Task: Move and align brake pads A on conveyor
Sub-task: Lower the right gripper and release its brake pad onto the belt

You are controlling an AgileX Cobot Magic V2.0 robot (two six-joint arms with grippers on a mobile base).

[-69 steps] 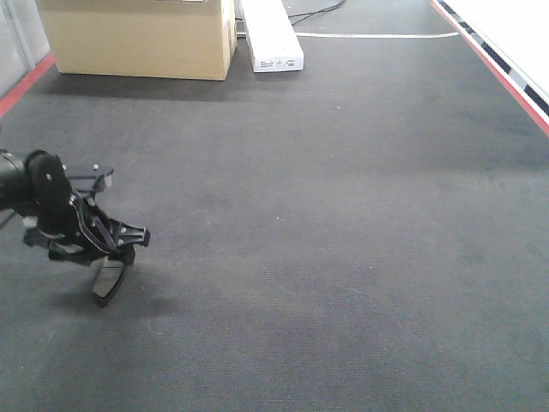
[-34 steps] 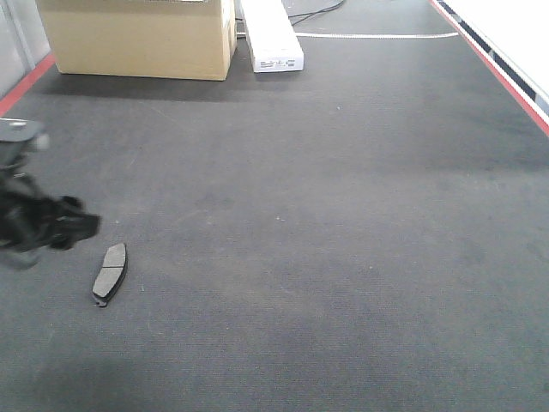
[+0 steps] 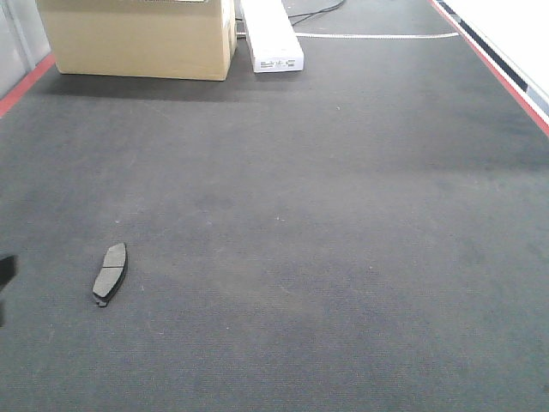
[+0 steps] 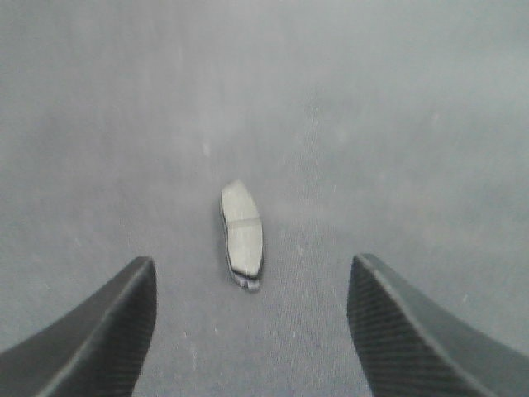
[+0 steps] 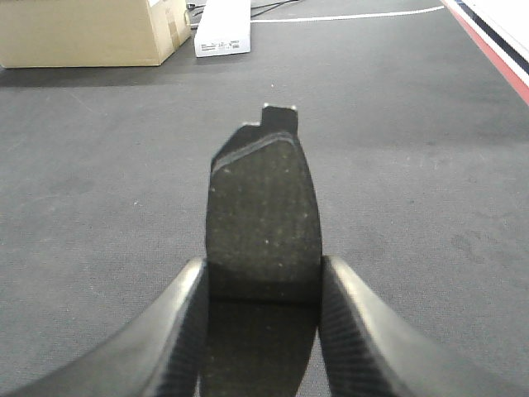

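Brake pads A (image 3: 110, 273): two are in view. The loose pad (image 4: 242, 236) lies flat on the conveyor (image 3: 343, 257), near its left side and toward the front, grooved face up. In the front view its long axis runs away from the camera, with the far end leaning slightly right and a small tab at the near end. The left gripper (image 4: 254, 269) has drawn back up and to the left of it, tilted, its fingers (image 4: 99, 331) spread wide and empty. In the wrist view the pad sits between them, untouched.

The held pad (image 5: 264, 207) is clamped across its width by the right gripper (image 5: 263, 273), with a finger on each long edge near its middle. It is carried above the belt, dark speckled face up. Its long axis points straight ahead, tab leading, toward the cardboard box (image 5: 83, 33) and white box (image 5: 223, 29) at the far end.
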